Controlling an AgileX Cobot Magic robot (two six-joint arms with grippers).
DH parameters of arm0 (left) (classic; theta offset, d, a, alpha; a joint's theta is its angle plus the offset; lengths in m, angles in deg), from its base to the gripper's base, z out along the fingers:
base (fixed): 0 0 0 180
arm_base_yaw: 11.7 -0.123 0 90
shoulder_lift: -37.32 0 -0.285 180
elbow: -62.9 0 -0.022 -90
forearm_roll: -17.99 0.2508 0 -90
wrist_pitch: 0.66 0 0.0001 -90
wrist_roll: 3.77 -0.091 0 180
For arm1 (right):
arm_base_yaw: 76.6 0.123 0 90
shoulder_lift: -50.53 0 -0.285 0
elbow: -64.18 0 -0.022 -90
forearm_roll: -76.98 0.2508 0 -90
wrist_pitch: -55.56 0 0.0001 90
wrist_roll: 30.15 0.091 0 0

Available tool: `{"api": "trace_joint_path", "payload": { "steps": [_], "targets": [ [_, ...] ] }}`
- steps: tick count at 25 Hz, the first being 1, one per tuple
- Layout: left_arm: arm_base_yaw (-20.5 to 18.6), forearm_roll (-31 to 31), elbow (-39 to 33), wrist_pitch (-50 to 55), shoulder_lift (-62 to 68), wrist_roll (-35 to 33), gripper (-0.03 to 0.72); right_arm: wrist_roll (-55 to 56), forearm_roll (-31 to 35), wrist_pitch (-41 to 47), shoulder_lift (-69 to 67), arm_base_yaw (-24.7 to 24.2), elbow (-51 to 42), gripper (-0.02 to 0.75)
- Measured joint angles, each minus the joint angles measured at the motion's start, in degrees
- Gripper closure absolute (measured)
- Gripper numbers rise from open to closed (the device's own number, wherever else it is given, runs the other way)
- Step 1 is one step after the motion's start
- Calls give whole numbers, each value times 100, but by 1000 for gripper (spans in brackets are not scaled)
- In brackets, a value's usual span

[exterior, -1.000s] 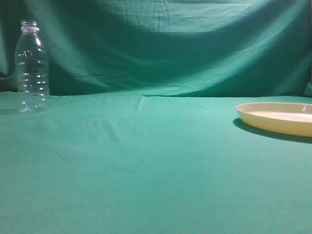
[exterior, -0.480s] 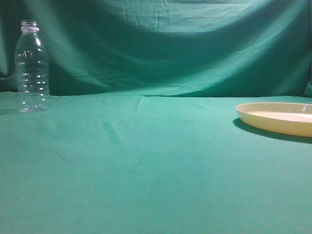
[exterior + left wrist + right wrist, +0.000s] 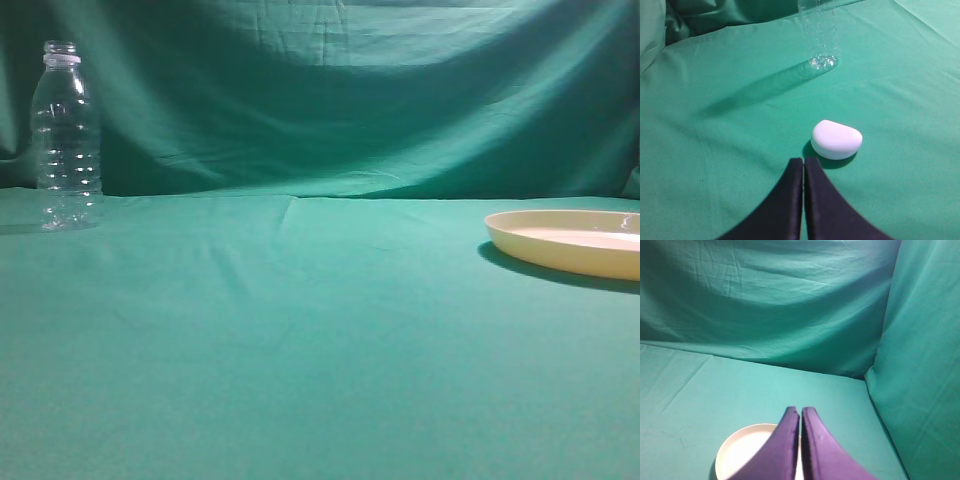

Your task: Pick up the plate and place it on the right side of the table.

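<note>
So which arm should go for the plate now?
Right. The plate lies directly under the right gripper, at the table's right edge. The left gripper faces the bottle and a white lid-like object.

Lighting's pretty dim and everything has a green cast. In the exterior view the backdrop goes dark in the middle with paler streaks at the sides, and the whole shot is soft and grainy. The plate throws a dark shadow to its left on the table. From the left wrist, the bottle casts a long shadow down-left, and the white lump is nearly blown out.
</note>
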Motion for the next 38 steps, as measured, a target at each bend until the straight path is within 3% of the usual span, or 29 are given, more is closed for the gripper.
{"api": "trace_joint_path", "payload": {
  "steps": [4, 11, 21, 38],
  "targets": [
    [0, 0, 0, 0, 0, 0, 688, 110, -8, -151, 199, 194, -250, 738],
    [0, 0, 0, 0, 0, 0, 688, 773, -543, -1136, 788, 997, -1859, 738],
    [0, 0, 0, 0, 0, 0, 688, 1455, -740, -1768, 888, 1037, -3656, 738],
    [0, 0, 0, 0, 0, 0, 688, 1533, -740, -2008, 888, 1037, -3993, 738]
  ]
}}
